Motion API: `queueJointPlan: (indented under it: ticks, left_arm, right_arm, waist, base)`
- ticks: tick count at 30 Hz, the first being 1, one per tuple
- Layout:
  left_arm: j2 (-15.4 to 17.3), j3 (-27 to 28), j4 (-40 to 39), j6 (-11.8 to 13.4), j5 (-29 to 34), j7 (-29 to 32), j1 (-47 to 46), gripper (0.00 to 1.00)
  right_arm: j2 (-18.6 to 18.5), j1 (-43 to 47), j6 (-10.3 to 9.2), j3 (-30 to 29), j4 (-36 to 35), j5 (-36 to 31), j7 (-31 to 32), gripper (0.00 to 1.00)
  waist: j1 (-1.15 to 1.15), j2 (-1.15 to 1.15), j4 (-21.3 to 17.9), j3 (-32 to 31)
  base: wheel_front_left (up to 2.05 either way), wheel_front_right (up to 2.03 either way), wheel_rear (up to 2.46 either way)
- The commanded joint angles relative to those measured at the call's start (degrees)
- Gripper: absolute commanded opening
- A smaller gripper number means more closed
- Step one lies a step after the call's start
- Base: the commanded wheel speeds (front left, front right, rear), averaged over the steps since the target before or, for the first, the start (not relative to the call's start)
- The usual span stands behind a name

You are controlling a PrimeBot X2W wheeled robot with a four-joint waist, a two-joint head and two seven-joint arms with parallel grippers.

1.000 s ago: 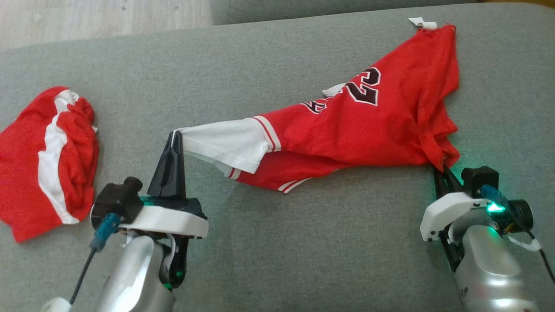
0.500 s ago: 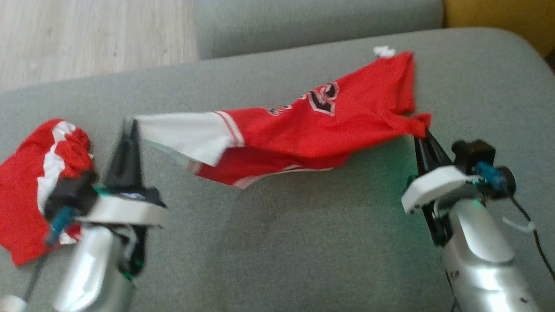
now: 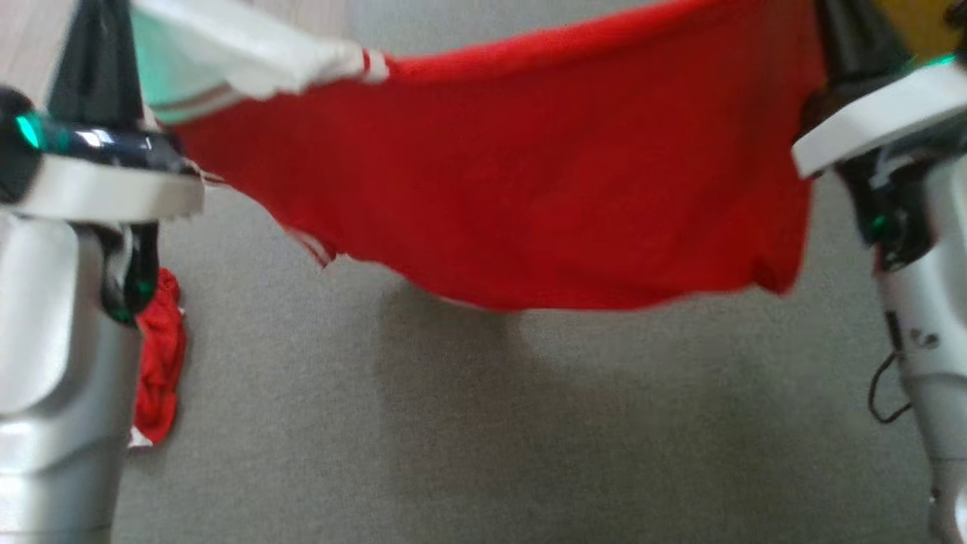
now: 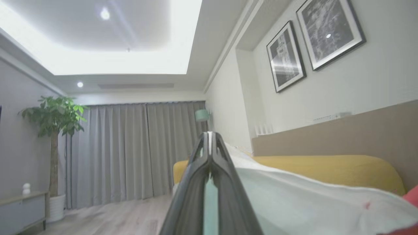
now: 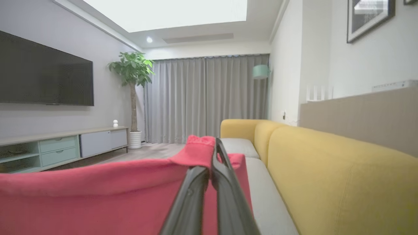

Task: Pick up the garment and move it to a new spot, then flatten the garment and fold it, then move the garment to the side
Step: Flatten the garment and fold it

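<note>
The garment (image 3: 529, 189), a red jersey with a white sleeve (image 3: 242, 45), hangs spread in the air above the grey cushion (image 3: 529, 431). My left gripper (image 3: 94, 30) stands at the upper left, shut on the white sleeve end. In the left wrist view its fingers (image 4: 210, 135) pinch white cloth (image 4: 294, 199). My right gripper (image 3: 854, 38) is at the upper right, shut on the jersey's red corner. The right wrist view has red cloth (image 5: 98, 199) draped over the closed right gripper (image 5: 215, 142). The jersey's lower edge sags in the middle, off the cushion.
A second crumpled red and white garment (image 3: 159, 363) lies on the cushion at the left, partly behind my left forearm. A yellow sofa back (image 5: 326, 176) runs along the right side. Wooden floor, a TV unit (image 5: 62, 147) and curtains lie beyond.
Both grippers have risen and lifted the jersey off the cushion, stretching it between them. The head view has shifted too, so the other garment now sits lower left.
</note>
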Motion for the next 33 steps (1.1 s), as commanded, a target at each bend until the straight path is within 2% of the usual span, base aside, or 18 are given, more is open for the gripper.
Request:
queueJointPlan:
  ticks: [1,7,8,14,19,22,26,29,33]
  left_arm:
    - [3.06,1.85,-3.39,-0.26,0.24,0.53,-4.61,0.00]
    - [3.78,3.01,-12.62,0.60,-1.79,4.57,-4.53,0.00]
    - [3.78,3.01,-12.62,0.60,-1.79,4.57,-4.53,0.00]
    - [4.92,5.17,-22.45,2.40,-4.15,9.61,-3.54,0.00]
    - [5.06,3.92,-20.71,1.99,-4.94,12.52,-6.82,0.00]
    - [5.92,1.50,-14.70,0.21,-4.24,13.09,-12.91,0.00]
    - [6.63,-1.52,-2.60,-1.33,-2.63,10.79,-24.51,0.00]
    - [7.10,-3.55,8.05,-1.85,-0.68,6.79,-33.97,0.00]
    - [6.87,-4.10,20.08,-1.99,1.47,-0.23,-45.81,0.00]
  right_arm:
    - [-0.52,-3.09,-0.04,-0.19,-4.30,0.43,0.93,0.00]
    - [-0.30,-0.21,-0.04,-3.80,-14.39,-0.55,6.02,0.00]
    - [-0.30,-0.21,-0.04,-3.80,-14.39,-0.55,6.02,0.00]
    - [1.75,5.00,-0.04,-7.26,-24.23,-1.87,13.52,0.00]
    - [2.84,4.06,-0.04,-9.15,-25.51,-3.61,16.67,0.00]
    - [3.01,-0.46,-0.04,-9.20,-21.65,-4.13,16.99,0.00]
    - [2.88,-11.02,-0.04,-7.55,-11.05,-5.38,13.74,0.00]
    - [3.04,-20.85,-0.04,-6.09,-0.81,-6.95,8.22,0.00]
    - [3.23,-32.86,-0.04,-5.22,11.85,-9.89,-2.44,0.00]
  waist:
    - [0.01,0.00,0.11,-0.66]
    - [0.01,0.00,0.30,-1.20]
    - [0.01,0.00,0.30,-1.20]
    - [0.01,0.00,0.24,0.79]
    - [0.01,0.00,0.12,5.75]
    - [0.01,0.00,-0.34,11.01]
    - [0.01,0.00,-1.20,17.60]
    - [0.01,0.00,-1.65,20.65]
    - [0.01,0.00,-1.76,22.89]
  base:
    - [0.00,0.00,0.00]
    - [0.00,0.00,0.00]
    - [0.00,0.00,0.00]
    - [0.00,0.00,0.00]
    - [0.00,0.00,0.00]
    - [0.00,0.00,0.00]
    - [0.00,0.00,0.00]
    - [0.00,0.00,0.00]
    - [0.00,0.00,0.00]
